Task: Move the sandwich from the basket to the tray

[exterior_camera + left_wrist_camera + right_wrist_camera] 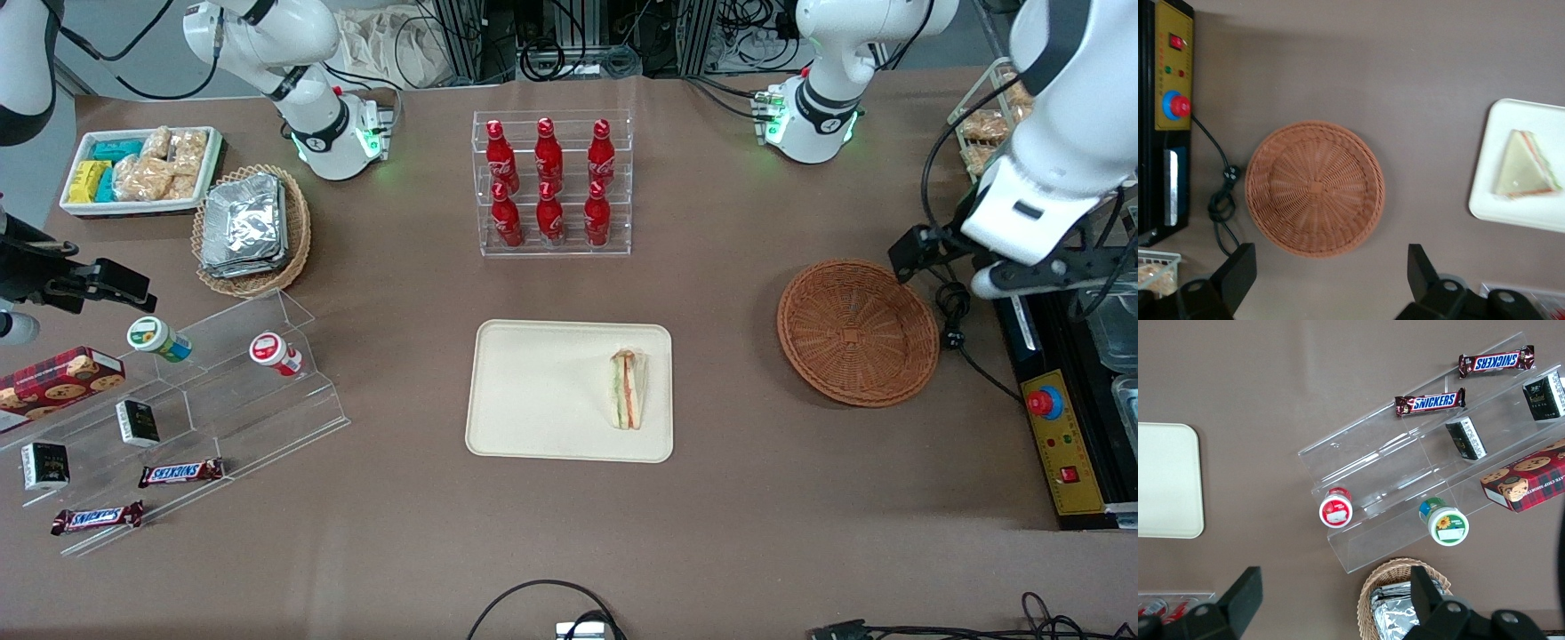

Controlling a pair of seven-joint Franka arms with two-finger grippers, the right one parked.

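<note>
The sandwich (628, 389) lies on the cream tray (551, 391), near the tray's end toward the working arm. It also shows in the left wrist view (1527, 167) on the tray (1511, 207). The reddish-brown wicker basket (858, 333) is empty and stands beside the tray toward the working arm's end. It shows whole in the left wrist view (1315, 189). The left arm's gripper (909, 255) hangs above the table at the basket's edge, open and empty (1330, 260). A corner of the tray also shows in the right wrist view (1165, 480).
A clear rack of red bottles (551, 182) stands farther from the camera than the tray. A yellow control box with a red button (1053, 436) and a black cable (956, 324) lie beside the basket. A tan basket of foil packets (249, 227), a white snack bin (138, 169) and a clear stepped shelf (196, 409) are toward the parked arm's end.
</note>
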